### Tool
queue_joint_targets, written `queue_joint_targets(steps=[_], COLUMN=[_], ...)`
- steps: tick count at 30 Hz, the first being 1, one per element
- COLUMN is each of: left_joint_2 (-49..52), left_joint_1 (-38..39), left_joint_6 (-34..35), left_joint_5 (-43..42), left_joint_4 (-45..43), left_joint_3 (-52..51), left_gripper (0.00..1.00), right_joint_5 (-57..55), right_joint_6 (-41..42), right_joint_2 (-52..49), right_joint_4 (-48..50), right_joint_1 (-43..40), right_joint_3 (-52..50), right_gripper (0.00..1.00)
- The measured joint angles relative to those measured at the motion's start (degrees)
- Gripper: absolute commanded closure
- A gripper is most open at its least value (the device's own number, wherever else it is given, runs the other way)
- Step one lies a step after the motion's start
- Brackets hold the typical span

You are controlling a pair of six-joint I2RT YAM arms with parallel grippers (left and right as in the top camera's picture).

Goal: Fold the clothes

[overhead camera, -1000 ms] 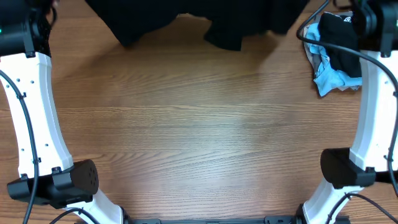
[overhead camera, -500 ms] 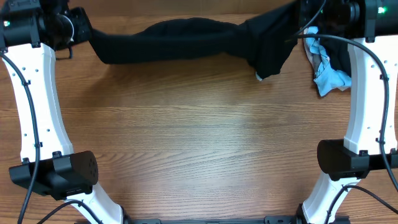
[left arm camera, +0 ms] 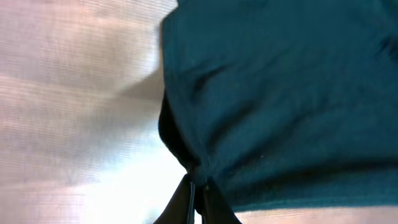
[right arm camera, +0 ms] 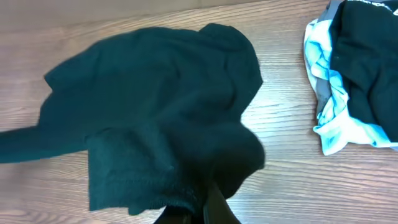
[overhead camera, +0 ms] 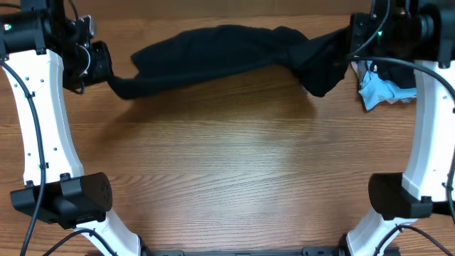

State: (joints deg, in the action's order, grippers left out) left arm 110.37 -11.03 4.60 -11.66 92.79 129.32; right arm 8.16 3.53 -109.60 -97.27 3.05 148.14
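Two arms stretch the black garment (overhead camera: 227, 53) across the far side of the table (overhead camera: 227, 171).
It forms a crumpled, twisted band, its middle apparently resting on the wood. The left gripper (left arm camera: 198, 190) is clamped on its left corner, and the right gripper (right arm camera: 208, 196) on its bunched right end, near a light blue garment (overhead camera: 380, 91). Both arms are extended far forward.
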Motion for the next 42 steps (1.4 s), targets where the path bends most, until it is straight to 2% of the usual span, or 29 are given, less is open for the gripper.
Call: queue_joint_targets(steps=[4,10,18,28,36,42], left_joint_2=[0.00,-0.87,-10.62,-26.08,-28.33,-28.09], left_joint_1=[0.00,0.00,0.00,0.00,0.00,0.00], left_joint_6=[-0.59,-0.59,-0.52,2.36,4.50,6.84], left_joint_5=[1.14,1.29,2.05,2.25,2.47,2.54], left_joint_4=[3.82,3.74,3.15,-2.71,-11.47,-21.00], left_joint_3=[-0.02,-2.29,-20.65,-40.70,-57.29,-65.57], left_gripper=[0.96,0.96,0.95,0.96,0.96,0.96], right_joint_5=[0.42,0.39,0.44,0.46,0.57,0.66], right_joint_6=[1.38,3.13,7.39,14.45,15.96,16.06], right_joint_2=[2.71,9.31,21.38,36.85,37.16,37.11], right_joint_4=[0.15,0.15,0.04,0.04,4.68,11.37], right_joint_1=[-0.02,-0.02,-0.02,-0.07,-0.07,-0.07], right_joint_3=[-4.37,-18.51,-39.71,-62.34,-79.23,-83.27], right_gripper=[0.96,0.96,0.96,0.96,0.96,0.96])
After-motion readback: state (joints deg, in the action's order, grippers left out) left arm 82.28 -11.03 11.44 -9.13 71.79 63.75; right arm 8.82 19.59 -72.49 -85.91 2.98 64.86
